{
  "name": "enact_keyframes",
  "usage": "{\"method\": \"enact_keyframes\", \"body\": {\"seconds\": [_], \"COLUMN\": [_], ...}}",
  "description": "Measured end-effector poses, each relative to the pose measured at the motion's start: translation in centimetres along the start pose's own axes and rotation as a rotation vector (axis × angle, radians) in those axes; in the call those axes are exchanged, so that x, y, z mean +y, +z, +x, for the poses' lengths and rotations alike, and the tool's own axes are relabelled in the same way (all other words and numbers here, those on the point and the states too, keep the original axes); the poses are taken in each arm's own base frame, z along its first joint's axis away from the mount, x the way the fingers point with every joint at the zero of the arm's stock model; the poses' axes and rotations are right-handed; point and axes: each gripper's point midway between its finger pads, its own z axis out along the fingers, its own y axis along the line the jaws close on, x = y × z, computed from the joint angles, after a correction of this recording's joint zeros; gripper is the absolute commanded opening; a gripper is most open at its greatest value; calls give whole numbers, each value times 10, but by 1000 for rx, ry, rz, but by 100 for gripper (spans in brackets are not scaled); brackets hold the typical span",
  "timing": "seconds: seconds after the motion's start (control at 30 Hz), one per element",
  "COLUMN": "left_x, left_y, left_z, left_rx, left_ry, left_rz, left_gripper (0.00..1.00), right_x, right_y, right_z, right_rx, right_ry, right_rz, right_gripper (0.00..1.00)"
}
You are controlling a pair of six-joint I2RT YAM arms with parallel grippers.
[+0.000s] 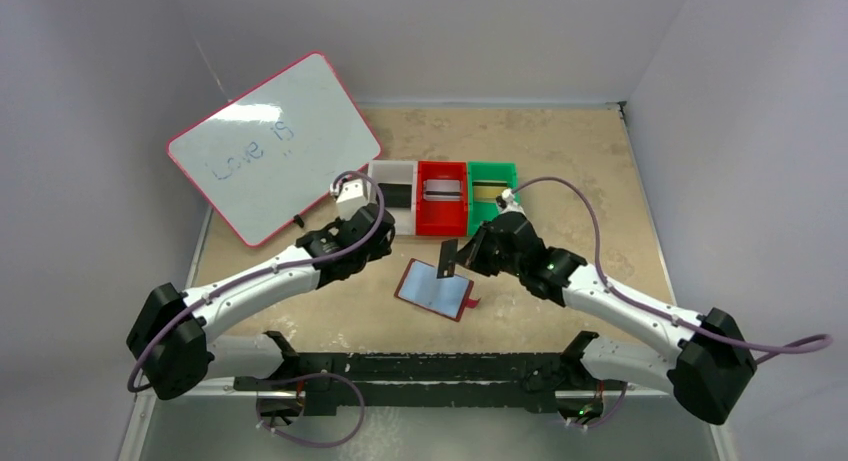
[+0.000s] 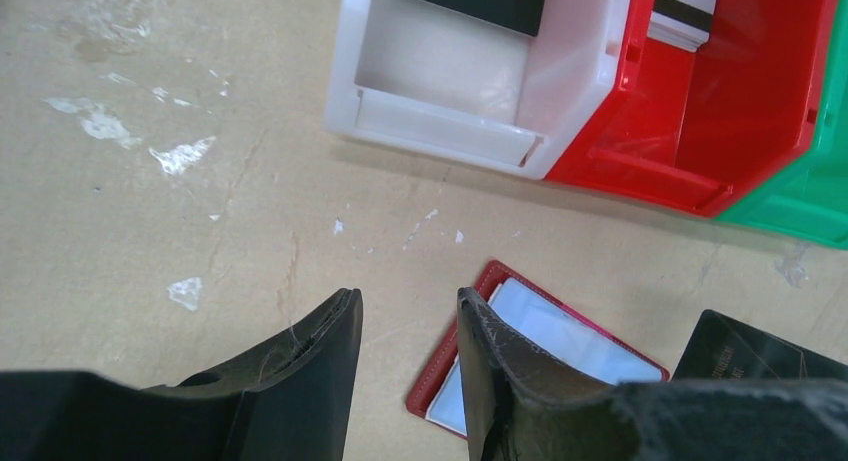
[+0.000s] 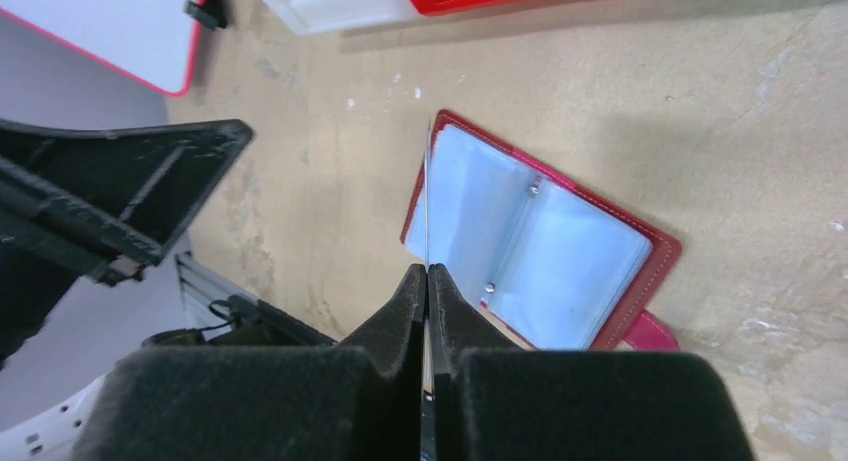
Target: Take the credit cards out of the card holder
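Observation:
The dark red card holder (image 1: 435,289) lies open on the table, its pale blue sleeves up and its snap tab at the right. My right gripper (image 1: 468,258) is shut on a black credit card (image 1: 447,258) and holds it upright above the holder's far edge. In the right wrist view the card (image 3: 428,196) shows edge-on between the shut fingers (image 3: 405,301), over the holder (image 3: 545,251). My left gripper (image 2: 410,311) is open and empty, well above the table just left of the holder (image 2: 570,336). The held card (image 2: 750,351) shows at the right of that view.
Three bins stand in a row behind the holder: white (image 1: 393,173) with a black card (image 2: 475,1), red (image 1: 442,221) with a silver-grey card (image 2: 685,16), green (image 1: 494,171) with a gold card (image 1: 490,190). A whiteboard (image 1: 270,146) leans at the back left.

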Motion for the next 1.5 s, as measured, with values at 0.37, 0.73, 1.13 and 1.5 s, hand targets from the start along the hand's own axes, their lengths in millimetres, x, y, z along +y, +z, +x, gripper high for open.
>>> {"method": "enact_keyframes", "body": {"seconds": [0.37, 0.73, 1.13, 1.5], "left_x": [18, 25, 44, 76], "left_y": [-3, -10, -8, 0], "left_z": [-34, -45, -60, -89], "left_rx": [-39, -65, -86, -83], "left_ry": [-5, 3, -35, -142], "left_rz": [-74, -101, -148, -183], "left_gripper": [41, 41, 34, 61], "right_x": [-35, -41, 26, 82], "right_y": [-4, 47, -3, 10], "right_z": [38, 62, -29, -88], "right_rx": [158, 261, -53, -259], "right_ry": [2, 31, -185, -599], "right_rz": [99, 108, -18, -127], "right_gripper": [0, 0, 0, 0]}}
